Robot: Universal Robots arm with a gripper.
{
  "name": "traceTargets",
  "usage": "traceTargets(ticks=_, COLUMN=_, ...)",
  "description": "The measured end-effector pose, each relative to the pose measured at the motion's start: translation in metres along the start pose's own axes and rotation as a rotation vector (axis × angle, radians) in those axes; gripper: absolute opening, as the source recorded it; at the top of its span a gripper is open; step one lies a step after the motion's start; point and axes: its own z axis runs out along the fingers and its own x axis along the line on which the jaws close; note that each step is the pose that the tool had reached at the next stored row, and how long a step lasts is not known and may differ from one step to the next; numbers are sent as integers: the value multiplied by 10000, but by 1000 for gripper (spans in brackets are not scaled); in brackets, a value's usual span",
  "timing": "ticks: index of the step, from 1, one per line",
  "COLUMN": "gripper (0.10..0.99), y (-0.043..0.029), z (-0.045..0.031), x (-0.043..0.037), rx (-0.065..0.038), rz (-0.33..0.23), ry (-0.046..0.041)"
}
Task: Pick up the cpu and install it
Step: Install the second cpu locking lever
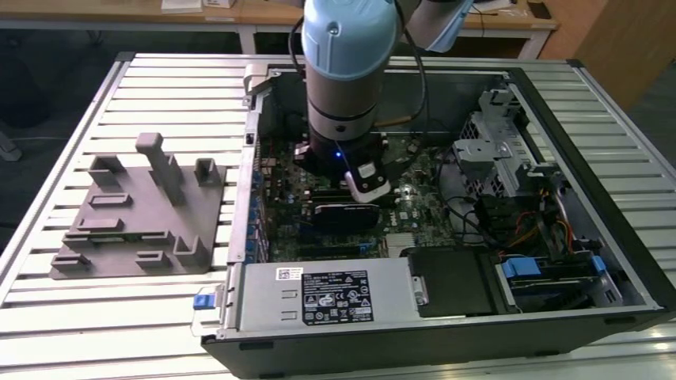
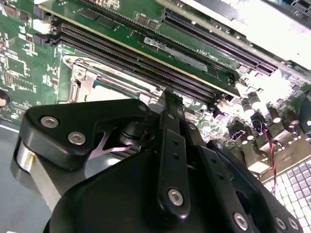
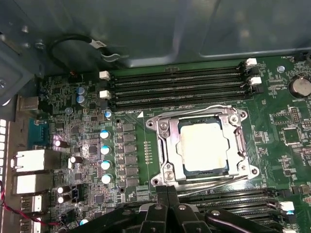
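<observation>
In the first wrist view the cpu (image 3: 203, 144), a flat square chip with a pale silver-white top, lies in the motherboard socket, framed by the metal socket bracket (image 3: 165, 145). My gripper (image 3: 167, 194) hangs just beside the socket, apart from the chip, its two black fingers pressed together with nothing between them. In the second wrist view the gripper (image 2: 171, 104) points at the socket's metal frame (image 2: 85, 80), beside the memory slots. In the exterior view the arm (image 1: 343, 71) reaches down into the open computer case (image 1: 591, 150).
A large grey fixture (image 1: 138, 214) with raised blocks sits on the slatted table at the exterior view's left. Inside the case are a black glossy module (image 1: 343, 215), a power supply (image 1: 328, 293), a drive cage (image 1: 496, 150) and loose cables (image 1: 528, 226). Memory slots (image 3: 175, 85) flank the socket.
</observation>
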Motion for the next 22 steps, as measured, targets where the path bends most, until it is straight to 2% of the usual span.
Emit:
traceTargets(ticks=7, gripper=106, y=-11, z=22, x=49, rx=-13, rz=1, ry=0)
traceTargets(ticks=19, gripper=106, y=-67, z=14, x=45, rx=-16, rz=0, ry=1)
traceTargets(ticks=22, gripper=106, y=-78, z=12, x=44, rx=-58, rz=3, ry=6)
